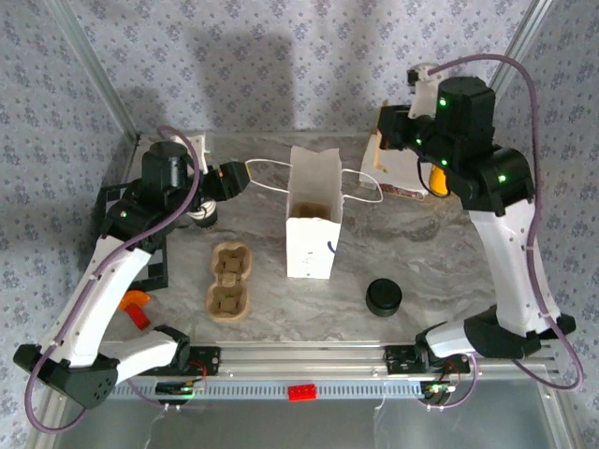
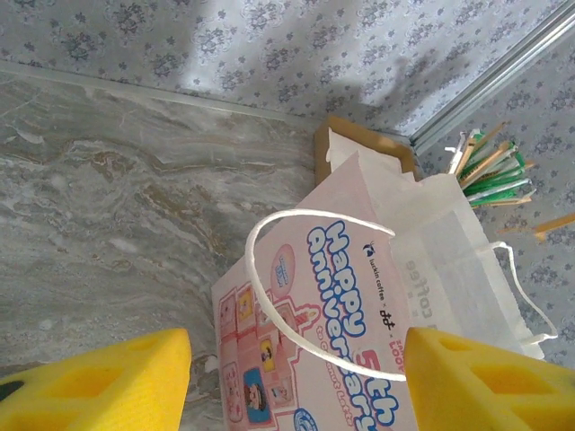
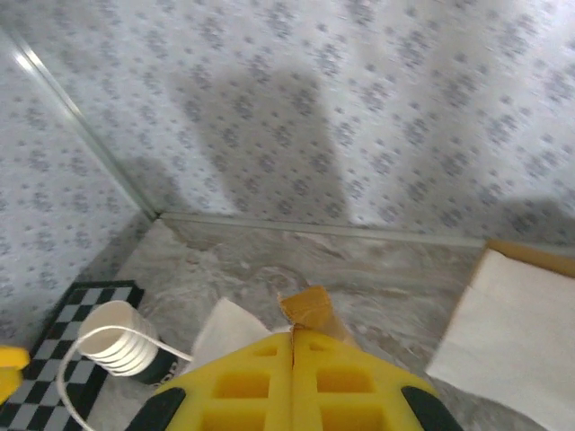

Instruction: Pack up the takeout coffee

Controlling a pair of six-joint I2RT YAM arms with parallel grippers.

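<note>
Paper cup [image 1: 203, 213] stands upright just beside the spread left gripper [image 1: 236, 178], well apart from the pressed-together right gripper [image 1: 433, 179] beyond the white paper bag [image 1: 312, 224]

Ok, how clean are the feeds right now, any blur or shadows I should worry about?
Top external: evenly lit and sharp, large soft shadows on the back wall. Left wrist: the bag print is crisp, the left gripper's yellow fingers at the bottom edge are blurred. Right wrist: soft overall, the cup looks smeared, a broad shadow on the wall.
</note>
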